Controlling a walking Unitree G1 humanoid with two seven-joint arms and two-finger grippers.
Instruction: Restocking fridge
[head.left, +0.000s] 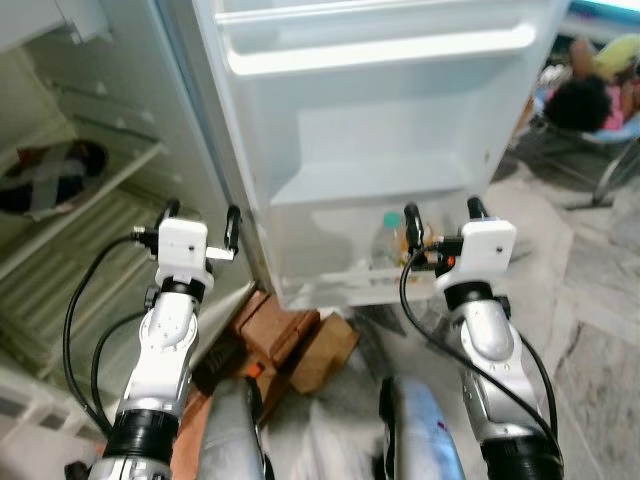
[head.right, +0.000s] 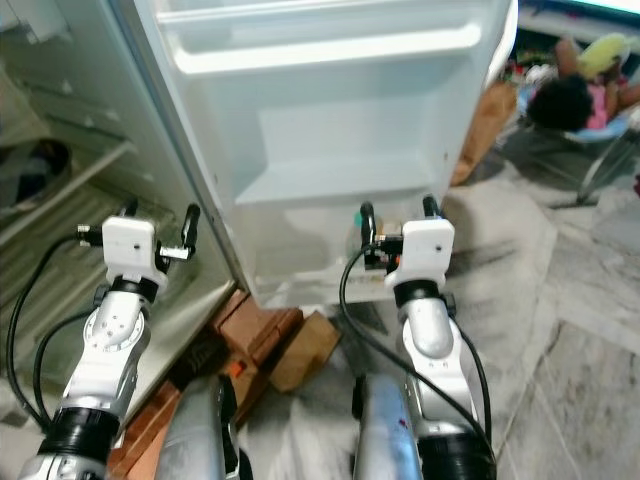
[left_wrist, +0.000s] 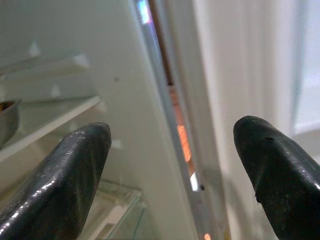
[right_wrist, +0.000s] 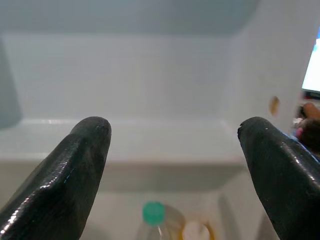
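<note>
Fridge door (head.left: 380, 120) fills your view, white moulded plastic, open, its upper shelf bare. Fridge interior (head.left: 90, 230) to your left has ribbed shelves and a dark dish, half hidden. Grey stone floor (head.left: 590, 300), brown cardboard (head.left: 300, 340) by the door foot. Left claw (head.left: 200, 222) spread wide at the door hinge. Right claw (head.left: 441, 218) spread wide facing the bottom door shelf, where a clear green-capped bottle (head.left: 388, 240) stands.

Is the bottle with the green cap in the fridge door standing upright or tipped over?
Upright: the bottle stands in the lowest shelf of the fridge door, its green cap on top.
</note>
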